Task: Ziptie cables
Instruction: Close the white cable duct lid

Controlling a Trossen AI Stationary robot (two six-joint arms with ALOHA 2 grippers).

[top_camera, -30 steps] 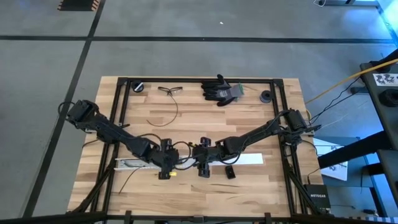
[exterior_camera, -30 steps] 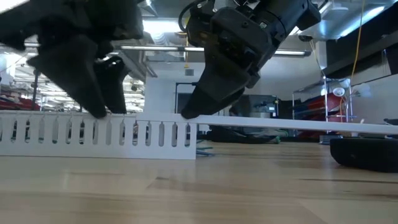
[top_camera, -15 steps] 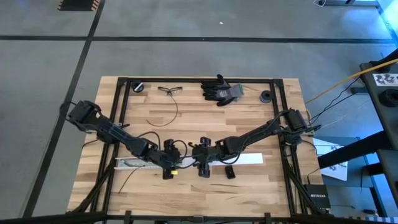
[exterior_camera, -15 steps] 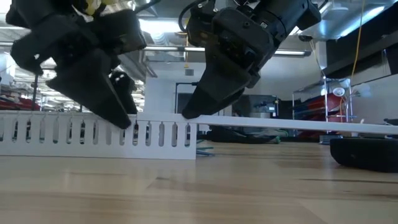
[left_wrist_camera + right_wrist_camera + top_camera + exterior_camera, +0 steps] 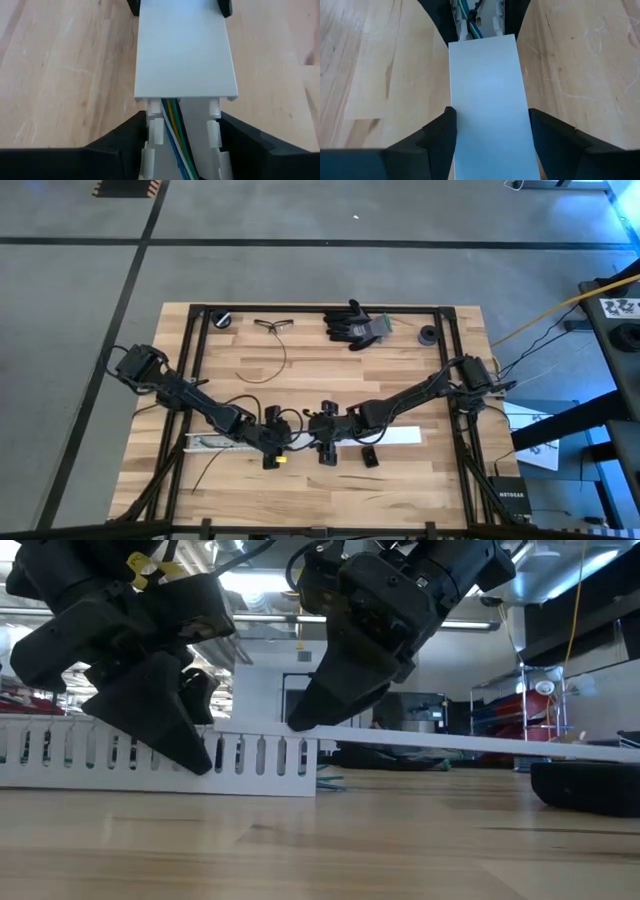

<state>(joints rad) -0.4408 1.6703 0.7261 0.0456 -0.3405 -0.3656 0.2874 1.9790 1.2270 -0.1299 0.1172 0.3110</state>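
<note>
my left gripper [image 5: 182, 145] straddled the slotted duct [image 5: 182, 150]; my right gripper [image 5: 487, 145] clamped the cover [image 5: 487, 100]. the cables [image 5: 172, 125] risked pinching if the cover slid.

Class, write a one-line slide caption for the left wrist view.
Left end effector straddles the slotted white duct where coloured cables run under its flat white cover.

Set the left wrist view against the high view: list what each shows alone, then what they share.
Left wrist view only: the cables lying inside the slotted white duct, running under its flat cover.
High view only: black gloves, glasses, and a ziptie loose on the table.
Both: left gripper straddling the duct, right gripper on the cover.
</note>
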